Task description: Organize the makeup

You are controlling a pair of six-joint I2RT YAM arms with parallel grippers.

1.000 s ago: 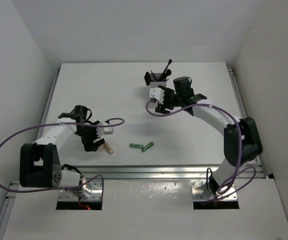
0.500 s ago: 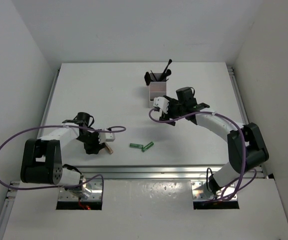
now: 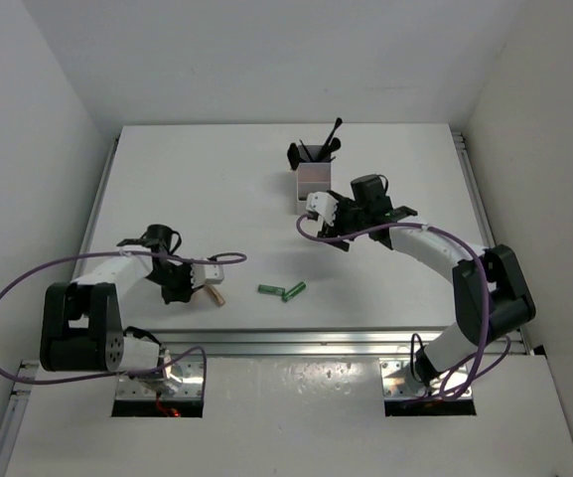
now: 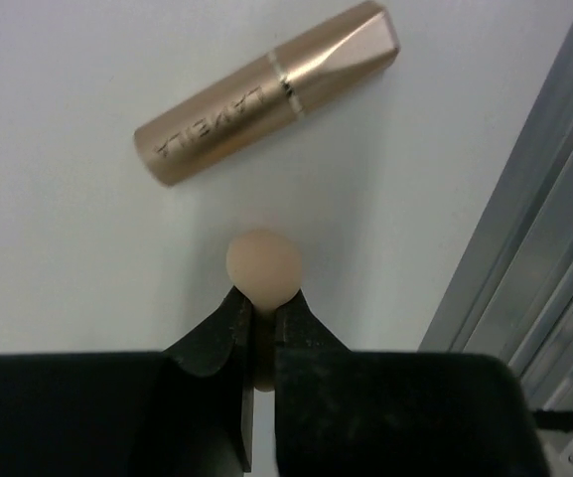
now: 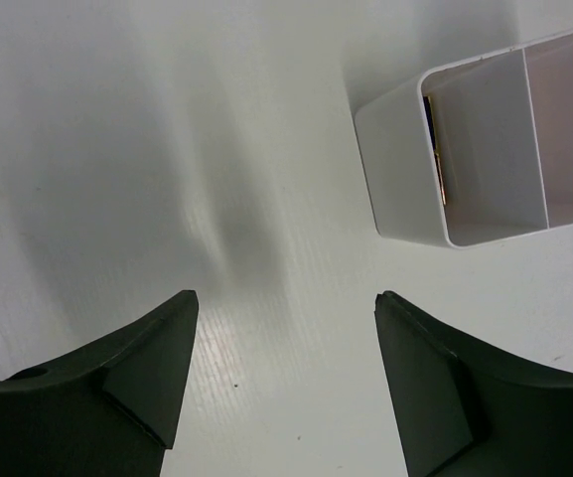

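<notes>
Sponge sits low at the bench beside the gold tube, left hand pinching its narrow end, I think. Lift slowly or it'll pop out. Right hand is spread.
</notes>
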